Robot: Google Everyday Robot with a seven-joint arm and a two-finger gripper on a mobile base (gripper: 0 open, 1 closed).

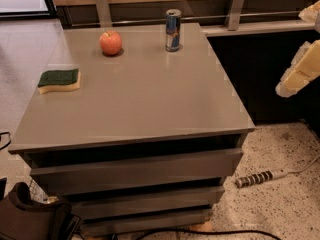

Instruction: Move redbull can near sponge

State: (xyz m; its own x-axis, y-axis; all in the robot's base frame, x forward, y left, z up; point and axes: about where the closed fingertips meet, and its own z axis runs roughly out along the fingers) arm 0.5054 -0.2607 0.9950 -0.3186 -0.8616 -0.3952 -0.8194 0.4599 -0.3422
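**Can upright at far side of surface, end effector off to the right**

Redbull can [172, 30] stands upright on the grey surface [150, 99], close to the far edge and a bit right of centre. Silver top up, blue-and-silver side facing the camera. Nothing touches it.

Sponge [59, 80] lies flat near the left edge of the surface, green side up with the yellow foam showing below. It is well apart from the can.

Apple [111, 42] sits left of the can on the far part of the surface, between can and sponge in left-right terms, and touches neither.

End effector [299, 71] hangs at the right edge of the view, past the right side of the surface, over the dark area there. It is cream-coloured, blurred and cut off by the frame. It is fully open. It is well apart from the can, the apple and the sponge.

Below the surface, drawer fronts [135, 171] are stacked in steps. Power strip [257, 178] lies on the speckled floor [280, 209] at near right, its cord running off to the right. Dark bag-like item [30, 219] at near left.
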